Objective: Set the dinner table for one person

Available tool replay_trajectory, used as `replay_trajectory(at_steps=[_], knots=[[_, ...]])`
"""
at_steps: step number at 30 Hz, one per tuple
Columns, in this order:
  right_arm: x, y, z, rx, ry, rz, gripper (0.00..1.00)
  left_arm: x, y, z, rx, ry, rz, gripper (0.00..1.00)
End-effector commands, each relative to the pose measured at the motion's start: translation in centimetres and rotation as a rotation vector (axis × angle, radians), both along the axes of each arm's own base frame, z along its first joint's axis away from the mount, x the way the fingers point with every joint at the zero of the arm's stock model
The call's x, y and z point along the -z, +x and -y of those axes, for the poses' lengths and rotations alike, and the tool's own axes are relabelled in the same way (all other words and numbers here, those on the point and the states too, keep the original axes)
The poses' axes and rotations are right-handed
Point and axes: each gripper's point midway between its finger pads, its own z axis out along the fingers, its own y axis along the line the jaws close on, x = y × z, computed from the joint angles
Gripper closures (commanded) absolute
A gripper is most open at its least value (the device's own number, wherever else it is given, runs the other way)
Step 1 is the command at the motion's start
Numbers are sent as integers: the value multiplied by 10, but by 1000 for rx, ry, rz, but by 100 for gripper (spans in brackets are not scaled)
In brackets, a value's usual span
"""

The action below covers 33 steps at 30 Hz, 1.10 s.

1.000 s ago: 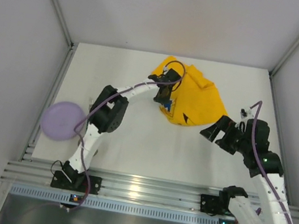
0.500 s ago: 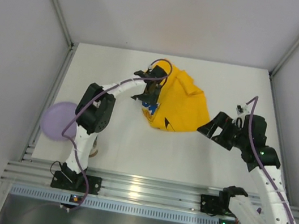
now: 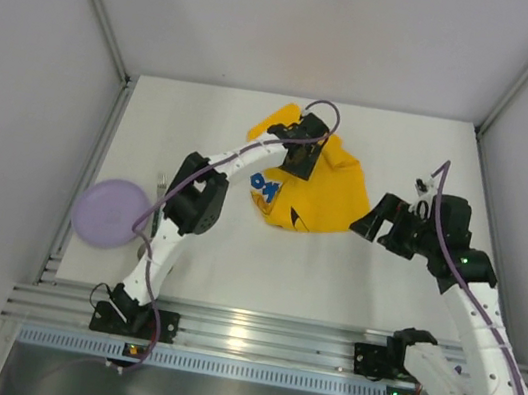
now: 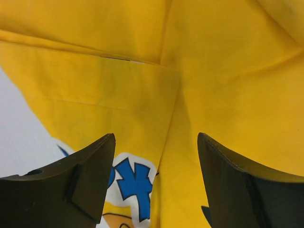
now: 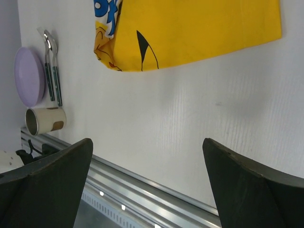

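Observation:
The dinner table [image 3: 236, 244] is a plain white tabletop. A yellow cartoon-printed cloth mat [image 3: 330, 194] lies rumpled and partly folded at its back middle. My left gripper [image 3: 303, 156] hovers over the mat's left part. In the left wrist view this gripper [image 4: 156, 137] is open, with the mat [image 4: 213, 85] spread below and nothing between its fingers. My right gripper [image 3: 373, 222] sits at the mat's right edge; in its own view the right gripper [image 5: 147, 140] is open over bare table [image 5: 213, 118], and the mat [image 5: 199, 28] lies beyond.
A lilac plate [image 3: 107, 213] rests at the table's left edge, also the plate [image 5: 28, 76] in the right wrist view. Beside it lie a spoon and fork [image 5: 52, 71] and a paper cup [image 5: 45, 120] standing upright. Aluminium rails [image 3: 241, 336] border the near edge.
My left gripper dragged the mat leftward, opened and let it go, then moved back right over it. The right gripper crept slightly left toward the mat's edge.

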Motion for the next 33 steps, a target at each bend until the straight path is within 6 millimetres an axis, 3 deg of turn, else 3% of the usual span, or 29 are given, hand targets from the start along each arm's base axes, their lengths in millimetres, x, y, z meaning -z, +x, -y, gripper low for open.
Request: replay_trajectory(at_steps=[1,10,16,23,33], knots=[[-29,12,8,-3,-52,107,0,6,11,6,2,-11,5,25],[-31,16,15,-20,-117,105,0,24,29,1,-17,23,21,26],[-29,19,16,-33,-140,96,0,24,40,-10,-49,20,30,28],[-23,23,17,-30,-149,72,0,24,55,-40,-112,14,23,37],[-18,27,16,-33,-148,53,0,28,63,-55,-136,-44,-6,52]])
